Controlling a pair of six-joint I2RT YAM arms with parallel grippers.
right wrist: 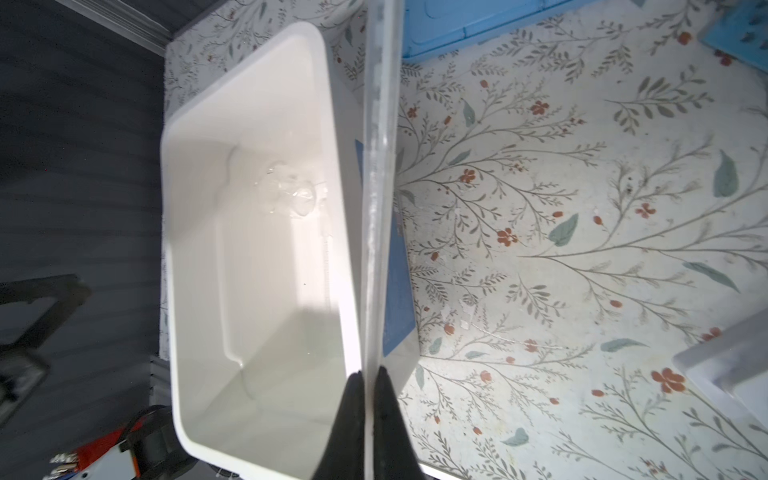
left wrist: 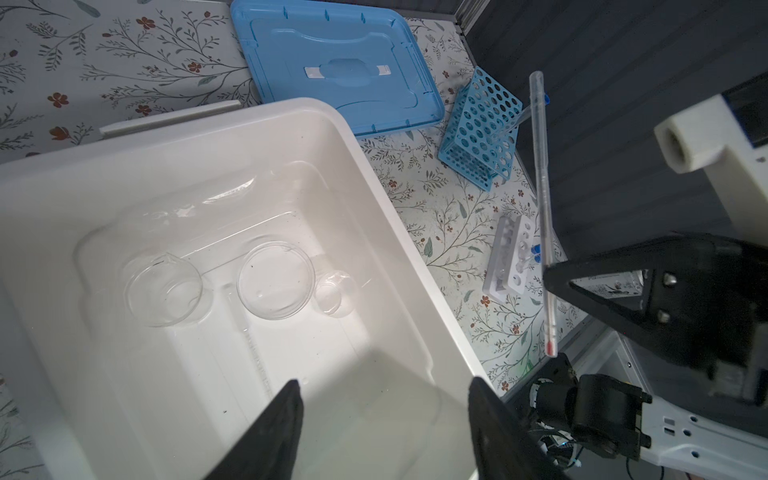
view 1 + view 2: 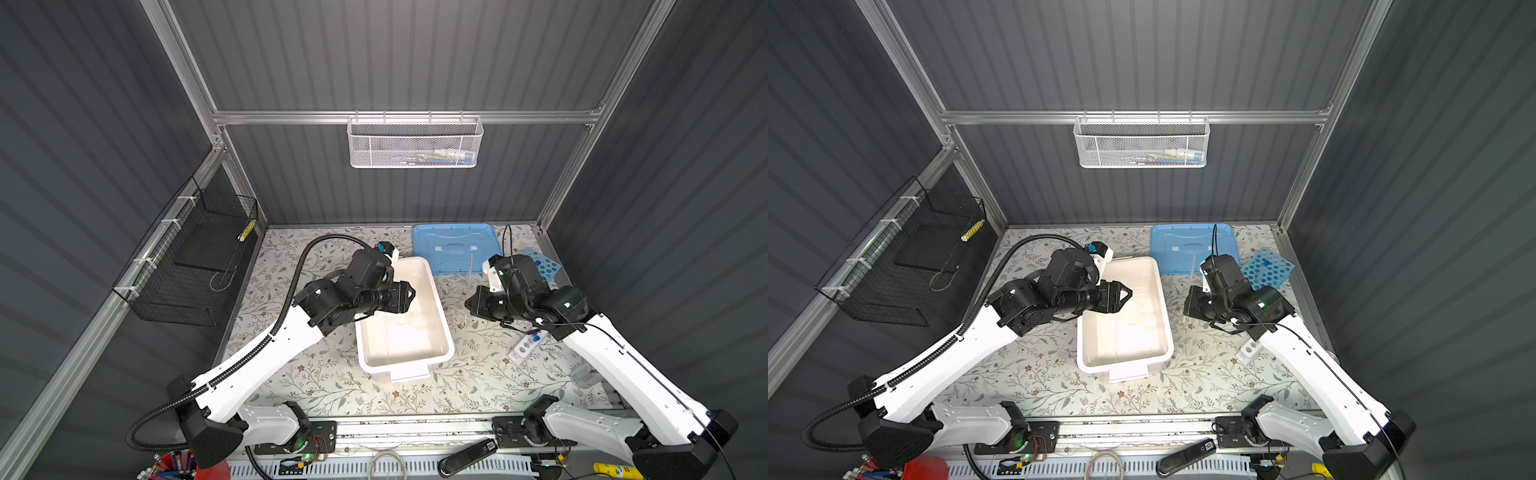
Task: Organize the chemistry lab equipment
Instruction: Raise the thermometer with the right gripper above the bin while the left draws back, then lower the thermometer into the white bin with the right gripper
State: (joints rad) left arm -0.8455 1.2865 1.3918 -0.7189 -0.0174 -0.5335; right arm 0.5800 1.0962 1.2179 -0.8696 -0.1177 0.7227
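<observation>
Two tools in play. Right tool is pinched tight on the thin glass rod, which stands upright over the bench between the white tub and the right edge. Left tool hangs wide over the tub, nothing seen between its jaws, above the clear beakers.

Risk: the rod's lower end clips the tub rim, or the glass slides in so thin a pinch.

Room: the front edge is open. The sky-blue rack and the small white tube rack crowd the right edge.
</observation>
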